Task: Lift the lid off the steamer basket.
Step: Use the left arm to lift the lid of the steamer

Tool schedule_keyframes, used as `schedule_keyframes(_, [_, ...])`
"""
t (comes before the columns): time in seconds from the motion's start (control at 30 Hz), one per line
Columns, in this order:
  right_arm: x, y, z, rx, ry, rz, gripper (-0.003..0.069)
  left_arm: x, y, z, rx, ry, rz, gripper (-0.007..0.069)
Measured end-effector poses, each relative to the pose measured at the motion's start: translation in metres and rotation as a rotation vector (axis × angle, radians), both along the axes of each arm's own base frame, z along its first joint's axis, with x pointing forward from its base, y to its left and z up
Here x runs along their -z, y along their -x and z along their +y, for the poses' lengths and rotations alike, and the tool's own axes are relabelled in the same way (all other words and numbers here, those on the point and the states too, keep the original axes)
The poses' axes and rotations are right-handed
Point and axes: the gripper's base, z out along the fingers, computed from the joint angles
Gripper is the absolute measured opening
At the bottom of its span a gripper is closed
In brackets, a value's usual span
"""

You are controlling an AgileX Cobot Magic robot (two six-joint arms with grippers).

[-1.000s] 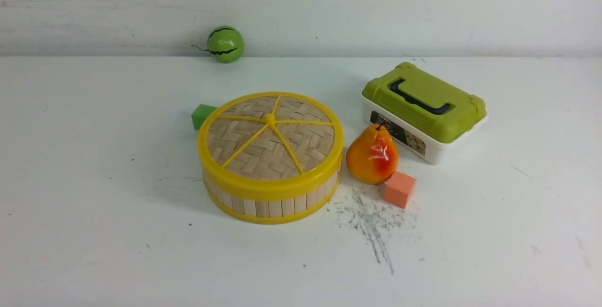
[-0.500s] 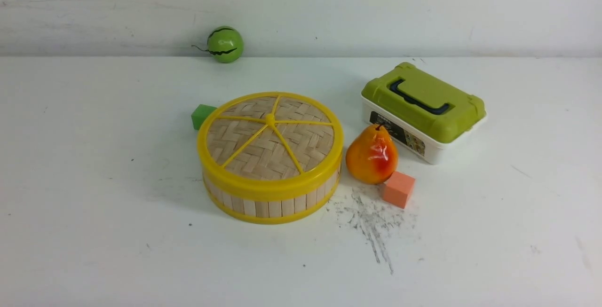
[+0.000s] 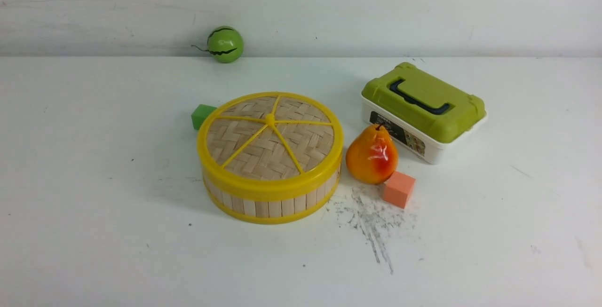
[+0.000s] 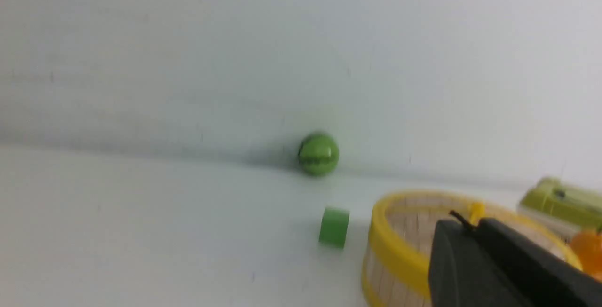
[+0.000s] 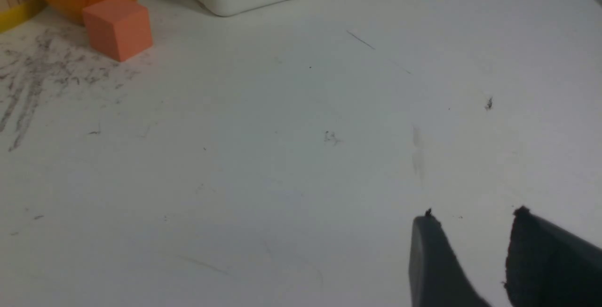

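Nothing on the table (image 3: 94,213) had shifted vs. a sec earlier, as far as I could see on the front cam; neither arm showed there; the lid (image 3: 270,140) sat flat and closed on the steamer basket (image 3: 273,203), approx. mid-table, rims lined up; a green cube (image 3: 201,115) sat just behind the basket on its left, partly hidden by it; a pear (image 3: 371,154) stood just right of the basket, w/ an orange cube (image 3: 399,189) at its front-right, touching or nearly so; a white box (image 3: 423,149) w/ an olive-green top lay behind the pear, near it; a green striped ball (image 3: 225,44) rested at the back wall, well apart from the rest; dark scuff marks (image 3: 371,224) ran in front of the pear; on the left wrist cam, blurred, the left gripper (image 4: 468,227) pointed toward the basket w/ its jaws together or very nearly so, nothing between them; on the right wrist cam the right gripper (image 5: 474,215) had its jaws spread, bare table between them, gripping nothing, well apart from the orange cube.
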Motion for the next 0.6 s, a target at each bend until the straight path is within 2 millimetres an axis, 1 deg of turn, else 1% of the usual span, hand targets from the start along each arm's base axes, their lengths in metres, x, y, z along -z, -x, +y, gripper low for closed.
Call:
schedule_keyframes(0.03, [0.000, 0.000, 0.000, 0.000, 0.000, 0.000, 0.0239, -0.004, 0.001, 0.000, -0.003, 0.006, -0.049, 0.0046])
schedule_keyframes(0.07, [0.000, 0.000, 0.000, 0.000, 0.000, 0.000, 0.0239, -0.005, 0.001, 0.000, -0.003, 0.007, -0.058, 0.0046])
schedule_keyframes(0.1, [0.000, 0.000, 0.000, 0.000, 0.000, 0.000, 0.0239, -0.011, 0.003, 0.001, -0.007, 0.015, -0.126, 0.0048])
schedule_keyframes(0.17, [0.000, 0.000, 0.000, 0.000, 0.000, 0.000, 0.0239, -0.017, 0.006, 0.002, -0.008, 0.031, -0.196, 0.0048])
schedule_keyframes(0.2, [0.000, 0.000, 0.000, 0.000, 0.000, 0.000, 0.0239, -0.018, 0.006, 0.002, -0.008, 0.034, -0.204, 0.0048])
schedule_keyframes(0.23, [0.000, 0.000, 0.000, 0.000, 0.000, 0.000, 0.0239, -0.024, 0.010, 0.002, -0.002, 0.067, -0.281, 0.0048])
schedule_keyframes(0.27, [0.000, 0.000, 0.000, 0.000, 0.000, 0.000, 0.0239, -0.025, 0.010, 0.003, 0.001, 0.076, -0.289, 0.0048])
schedule_keyframes(0.3, [0.000, 0.000, 0.000, 0.000, 0.000, 0.000, 0.0239, -0.031, 0.014, 0.004, 0.016, 0.124, -0.369, 0.0048])
schedule_keyframes(0.37, [0.000, 0.000, 0.000, 0.000, 0.000, 0.000, 0.0239, -0.036, 0.018, 0.004, 0.051, 0.203, -0.433, 0.0048])
schedule_keyframes(0.43, [0.000, 0.000, 0.000, 0.000, 0.000, 0.000, 0.0239, -0.043, 0.021, 0.005, 0.093, 0.288, -0.452, 0.0046])
schedule_keyframes(0.5, [0.000, 0.000, 0.000, 0.000, 0.000, 0.000, 0.0239, -0.057, 0.023, 0.005, 0.124, 0.341, -0.439, 0.0024])
schedule_keyframes(0.53, [0.000, 0.000, 0.000, 0.000, 0.000, 0.000, 0.0239, -0.059, 0.024, 0.005, 0.126, 0.345, -0.436, 0.0024])
schedule_keyframes(0.57, [0.000, 0.000, 0.000, 0.000, 0.000, 0.000, 0.0239, -0.076, 0.028, 0.005, 0.141, 0.359, -0.415, -0.0008])
schedule_keyframes(0.6, [0.000, 0.000, 0.000, 0.000, 0.000, 0.000, 0.0239, -0.090, 0.029, 0.004, 0.142, 0.352, -0.371, -0.0013])
